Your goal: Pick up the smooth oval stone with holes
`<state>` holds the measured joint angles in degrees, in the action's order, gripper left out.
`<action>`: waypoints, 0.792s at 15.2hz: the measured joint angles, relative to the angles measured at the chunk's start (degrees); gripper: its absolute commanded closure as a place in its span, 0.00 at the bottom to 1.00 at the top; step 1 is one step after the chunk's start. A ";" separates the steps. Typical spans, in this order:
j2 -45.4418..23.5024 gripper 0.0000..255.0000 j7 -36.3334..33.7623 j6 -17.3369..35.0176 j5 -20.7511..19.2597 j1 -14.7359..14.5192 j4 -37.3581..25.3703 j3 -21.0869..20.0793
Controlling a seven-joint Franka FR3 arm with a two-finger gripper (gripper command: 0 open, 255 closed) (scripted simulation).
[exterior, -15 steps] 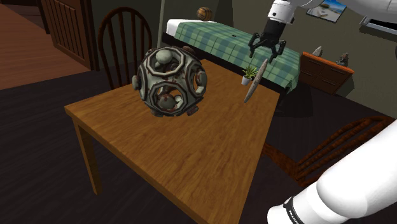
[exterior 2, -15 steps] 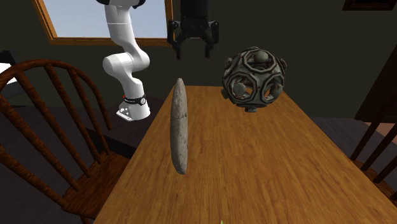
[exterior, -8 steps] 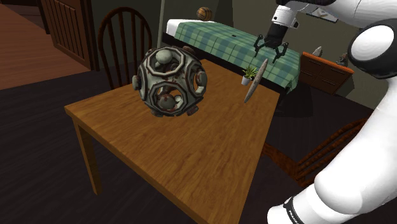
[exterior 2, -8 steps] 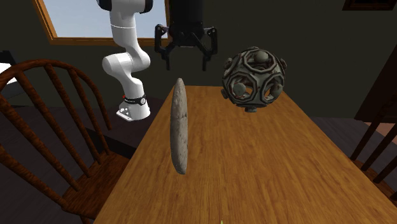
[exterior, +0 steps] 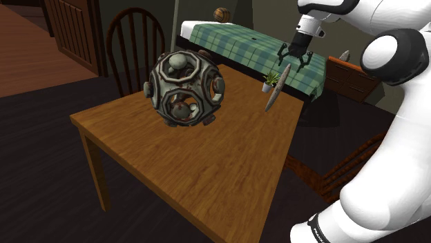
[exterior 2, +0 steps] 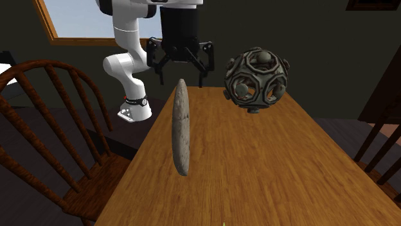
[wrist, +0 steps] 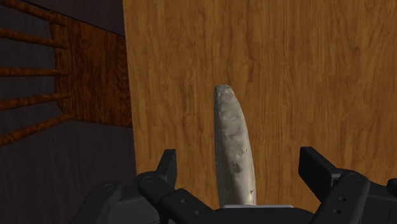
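Observation:
A thin grey oval stone [exterior: 273,90] stands on its edge on the wooden table [exterior: 207,159], near the side by the arm. The second exterior view shows the stone [exterior 2: 181,127] as a narrow upright sliver. My black gripper [exterior 2: 180,77] hangs open just above its top end, fingers spread to either side. In the shoulder view the gripper [exterior: 293,63] is above and slightly behind the stone. In the wrist view the stone [wrist: 234,149] lies between the two fingers of the gripper [wrist: 240,159], and neither finger touches it.
A large round metal cage-like ball with holes [exterior: 185,88] stands on the table beside the stone [exterior 2: 256,80]. A small potted plant [exterior: 268,81] sits at the far table edge. Wooden chairs [exterior 2: 45,128] flank the table. A green checked bed [exterior: 235,48] lies behind.
The gripper has come down toward the stone's top end and stayed open. The arm's upper links have swung further into the shoulder view. The stone and ball have not moved.

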<state>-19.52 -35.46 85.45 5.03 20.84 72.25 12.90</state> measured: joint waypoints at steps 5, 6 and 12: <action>0.63 1.00 0.01 2.92 -0.13 -0.21 3.52 -0.01; 0.63 1.00 0.01 3.00 -0.12 -0.22 3.58 -0.01; 0.67 1.00 0.02 3.08 -0.12 -0.22 3.64 -0.01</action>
<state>-18.85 -35.44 88.53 4.91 20.62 75.89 12.89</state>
